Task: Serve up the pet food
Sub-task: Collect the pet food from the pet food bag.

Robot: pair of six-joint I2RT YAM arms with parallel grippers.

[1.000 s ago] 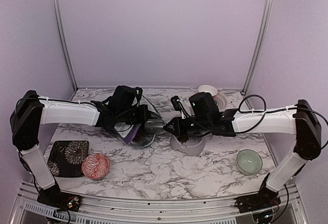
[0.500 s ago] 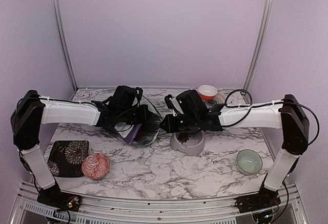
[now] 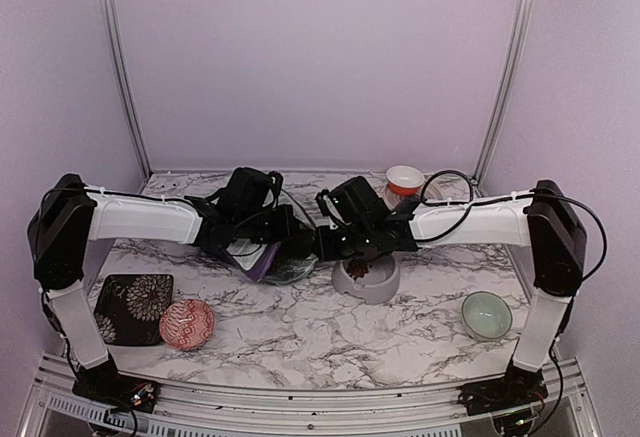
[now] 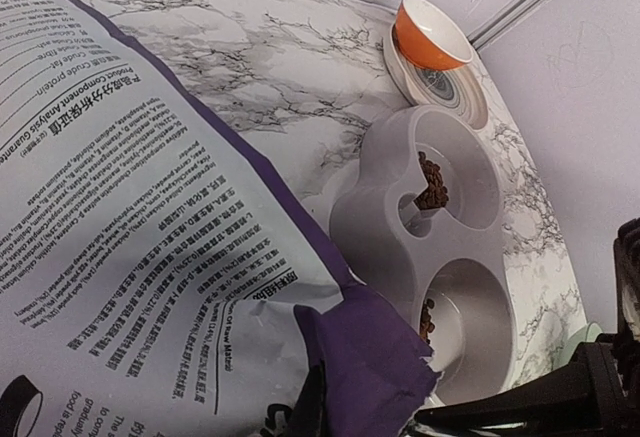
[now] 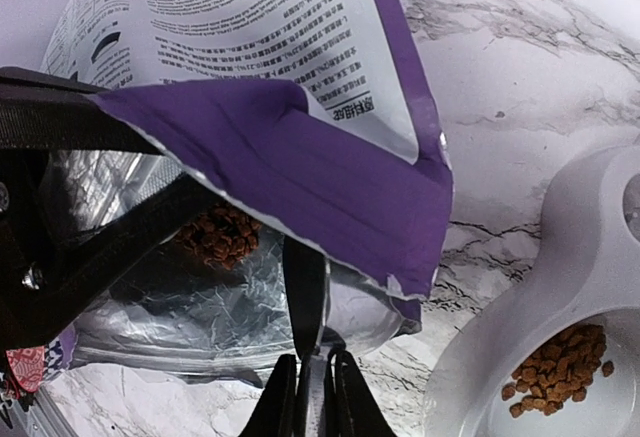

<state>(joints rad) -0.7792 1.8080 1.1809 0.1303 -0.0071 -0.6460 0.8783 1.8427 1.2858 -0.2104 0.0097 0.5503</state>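
Now kibble [image 5: 220, 235] is being scooped: bag [image 5: 290, 167] pinched by left gripper [image 3: 288, 237], scoop [image 5: 305, 292] by right gripper [image 5: 308, 369]. A level carry to the lower-right feeder [image 5: 560, 257] is required.

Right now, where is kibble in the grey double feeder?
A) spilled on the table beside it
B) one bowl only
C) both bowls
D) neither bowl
C: in the left wrist view, kibble sits in one bowl of the grey double feeder, and more kibble sits in the other.
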